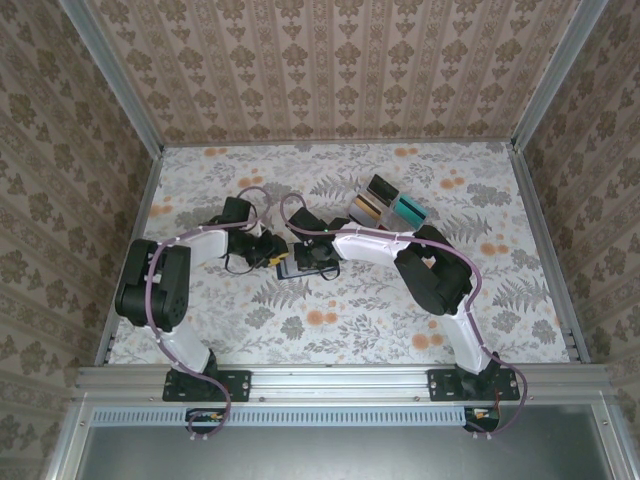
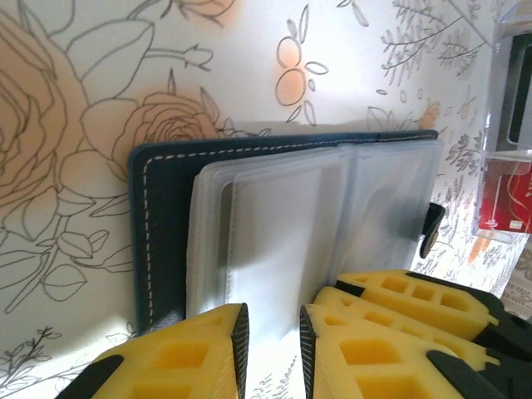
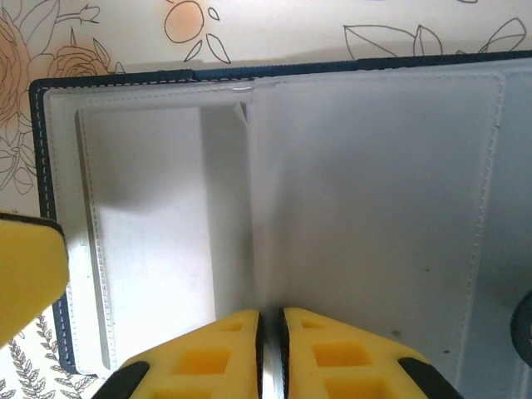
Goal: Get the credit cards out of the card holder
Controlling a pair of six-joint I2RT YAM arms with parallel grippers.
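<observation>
The flowery table holds the blue wallet, lying open in its middle. The right gripper pinches a clear page, probably to keep it still. The left gripper has its jaws slightly apart at a pocket. I cannot tell if they squeeze it.

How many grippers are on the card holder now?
2. Left gripper straddles the clear sleeves at their near edge; right gripper beside it, pinching one sleeve of the card holder.

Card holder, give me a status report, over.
Left pincer narrowly open at the card holder sleeves. Right pincer shut on one sleeve. Holder open, flat on table. Clear tray stands apart, nothing blocking.
</observation>
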